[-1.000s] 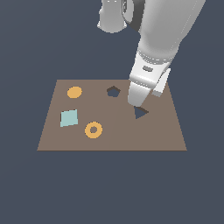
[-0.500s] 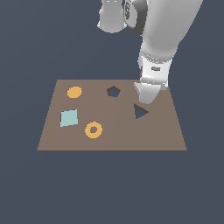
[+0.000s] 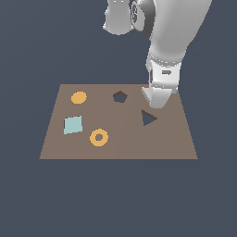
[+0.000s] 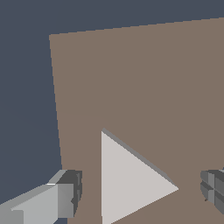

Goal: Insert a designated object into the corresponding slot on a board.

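Observation:
The light grey triangular piece point(image 4: 127, 183) lies flat on the brown board point(image 4: 144, 78), close to one board edge. In the wrist view my gripper point(image 4: 140, 190) is open, one finger on each side of the piece, and neither finger touches it. The exterior view shows the gripper point(image 3: 155, 101) low over the board point(image 3: 115, 148) near its far edge, on the exterior view's right. There the hand hides part of the grey piece. The dark navy triangle-shaped slot point(image 3: 148, 118) is uncovered just in front of the gripper.
On the board there are also a dark pentagon-shaped hole point(image 3: 120, 96), an orange disc point(image 3: 78, 97), a pale teal square point(image 3: 73, 124) and an orange ring point(image 3: 98, 137). Dark floor surrounds the board.
The gripper has moved from over the triangle slot toward the board's far edge, so the slot now shows in full.

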Action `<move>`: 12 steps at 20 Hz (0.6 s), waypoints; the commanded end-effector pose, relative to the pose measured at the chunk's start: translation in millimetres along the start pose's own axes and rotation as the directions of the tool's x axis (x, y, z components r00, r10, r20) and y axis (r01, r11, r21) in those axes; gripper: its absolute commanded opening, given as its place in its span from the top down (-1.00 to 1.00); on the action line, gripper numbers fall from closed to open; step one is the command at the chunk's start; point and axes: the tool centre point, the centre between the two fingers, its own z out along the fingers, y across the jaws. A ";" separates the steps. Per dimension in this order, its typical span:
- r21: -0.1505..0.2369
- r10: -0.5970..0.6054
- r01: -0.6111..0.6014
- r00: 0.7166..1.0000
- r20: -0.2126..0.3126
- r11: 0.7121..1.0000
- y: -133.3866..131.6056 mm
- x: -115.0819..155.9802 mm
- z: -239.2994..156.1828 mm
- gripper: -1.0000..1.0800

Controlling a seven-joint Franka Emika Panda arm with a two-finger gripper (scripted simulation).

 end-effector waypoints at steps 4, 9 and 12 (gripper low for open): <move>0.000 -0.002 0.002 1.000 0.000 1.000 -0.2 -0.1 8.3 -0.92; -0.001 -0.006 0.006 1.000 0.000 1.000 -0.8 -0.4 20.0 -0.92; -0.001 -0.006 0.006 1.000 0.000 1.000 -0.8 -0.4 20.4 1.00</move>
